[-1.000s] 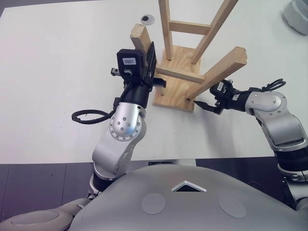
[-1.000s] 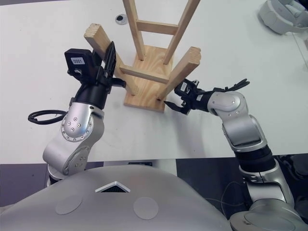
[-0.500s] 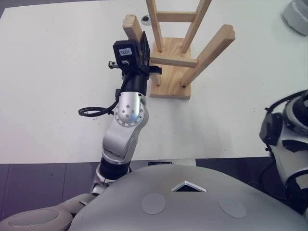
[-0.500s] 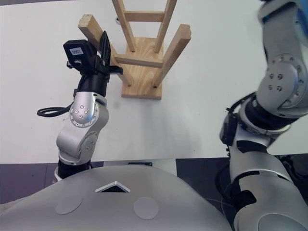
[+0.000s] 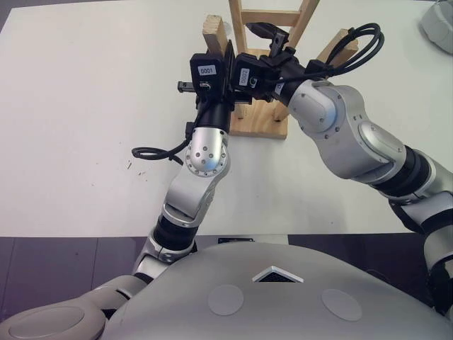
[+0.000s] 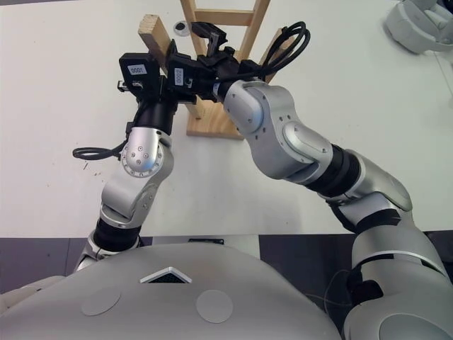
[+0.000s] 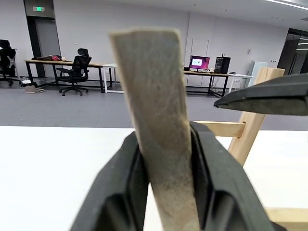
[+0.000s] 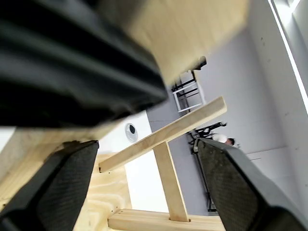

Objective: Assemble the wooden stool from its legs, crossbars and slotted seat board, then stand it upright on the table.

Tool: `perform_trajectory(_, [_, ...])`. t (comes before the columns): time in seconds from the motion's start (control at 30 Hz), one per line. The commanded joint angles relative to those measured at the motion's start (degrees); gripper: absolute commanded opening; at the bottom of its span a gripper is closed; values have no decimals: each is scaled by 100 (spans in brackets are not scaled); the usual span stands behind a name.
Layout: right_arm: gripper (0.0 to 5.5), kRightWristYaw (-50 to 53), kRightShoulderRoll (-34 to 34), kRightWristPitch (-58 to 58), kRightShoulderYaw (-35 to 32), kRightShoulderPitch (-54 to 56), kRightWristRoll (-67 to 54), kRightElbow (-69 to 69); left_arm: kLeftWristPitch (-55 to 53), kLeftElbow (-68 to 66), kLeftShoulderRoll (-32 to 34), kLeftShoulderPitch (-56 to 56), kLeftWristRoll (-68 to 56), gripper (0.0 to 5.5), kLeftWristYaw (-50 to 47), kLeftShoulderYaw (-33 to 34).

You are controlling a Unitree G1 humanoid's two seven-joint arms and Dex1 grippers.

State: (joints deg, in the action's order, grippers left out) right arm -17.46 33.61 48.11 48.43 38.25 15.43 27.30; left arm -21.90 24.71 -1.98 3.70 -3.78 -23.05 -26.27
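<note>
**A:** Where is the stool found, and how is it laid?

**B:** The stool (image 5: 263,129) is seen upside down at the far side of the surface (image 5: 85,106). It appears to rest on its seat board (image 6: 211,127), with the long axes of the legs pointed up and away from the board.

**A:** How is it held?

**B:** The near-left leg (image 5: 214,32) is pinched by the left hand (image 5: 225,60). From the left wrist, the wood is seen clamped between both fingers (image 7: 120,192).

**A:** And the right hand?

**B:** The right hand (image 5: 272,39) is found just beside the left one, its arm crossed over in front of the near-right leg (image 5: 338,44). Its fingers (image 8: 62,187) are spread and nothing is held between them. A crossbar (image 8: 163,132) is seen past them.

**A:** On what is the coming move judged to turn?

**B:** On the legs being pointed up. For the stool to be stood upright it must be turned over. Both hands are gathered at the left side, high above the board, so a second hold on a crossbar or leg is probably wanted before the turn is made.
</note>
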Motion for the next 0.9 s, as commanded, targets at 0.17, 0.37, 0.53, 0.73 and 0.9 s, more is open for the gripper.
perform_trajectory(0.17, [380, -353, -207, 244, -610, -530, 124, 37, -498, -331, -251, -102, 223, 104, 165, -228])
perform_trajectory(0.37, [380, 24, -316, -20, -1979, -138, 555, 443, -419, -324, -277, -63, 122, 104, 227, -96])
perform_trajectory(0.53, [380, 169, -1314, -391, -2754, -142, 56, 513, -435, 46, -261, 81, -134, 177, 559, 70])
perform_trajectory(0.73, [380, 165, -2054, -307, -4173, 136, -868, 582, -1186, 1913, 138, 313, -596, 285, 1231, 767])
perform_trajectory(0.9, [380, -108, -1941, 101, -5523, 164, -1782, 585, -1978, 2454, 535, 2048, -1384, 379, 1713, 2390])
